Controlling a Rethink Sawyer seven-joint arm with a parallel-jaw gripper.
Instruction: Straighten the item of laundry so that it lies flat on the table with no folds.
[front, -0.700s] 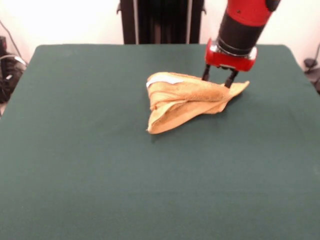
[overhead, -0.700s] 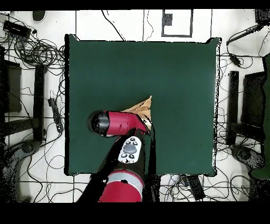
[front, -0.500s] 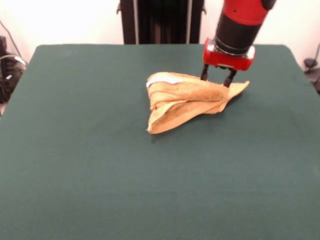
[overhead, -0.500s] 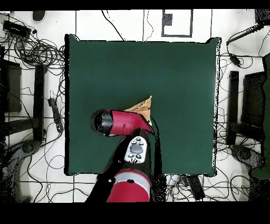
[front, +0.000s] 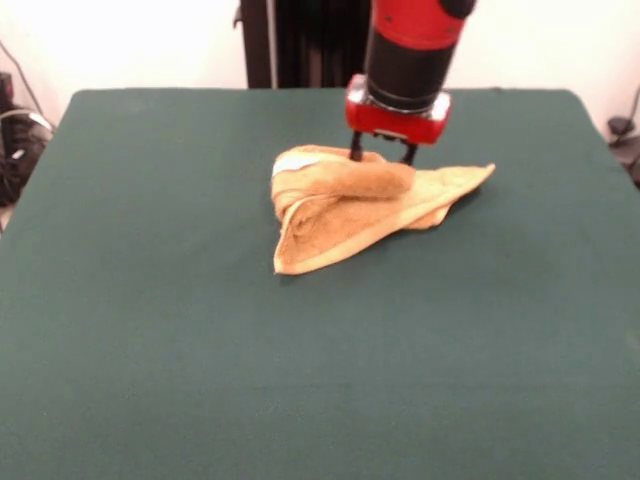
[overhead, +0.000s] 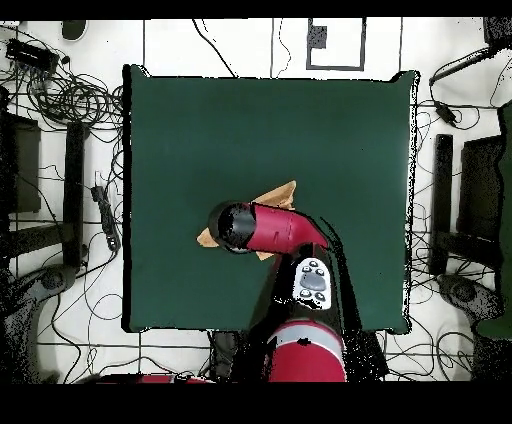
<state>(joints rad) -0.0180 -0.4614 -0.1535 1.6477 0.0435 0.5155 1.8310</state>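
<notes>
The towel (front: 360, 205) lies on the green worktop (front: 150, 330), a bit past the middle toward the far side in the front view. It is not flat. It is bunched and folded over on itself, with a rolled-up hump on top, one pointy corner sticking out to the right and another corner pointing down toward the front. A little white label shows at the left end of the hump. The tool (front: 380, 158) on the red and black arm sits right on top of the hump, and its two dark tips press into the cloth near the back edge of the fold. The tips stand a little apart, with cloth in between, so it looks like the tool is pinching the top layer, but the cloth hides the very ends, so I cannot tell for sure. From above, the arm covers most of the towel, and only a tan corner peeks out on each side. The towel looks soft, light and floppy. It will bend and drag, not slide like a hard thing, and the fuzzy worktop may hold on to it. I think the best place to grab is a loose corner or the top edge of the fold, so that layer can be pulled open.
</notes>
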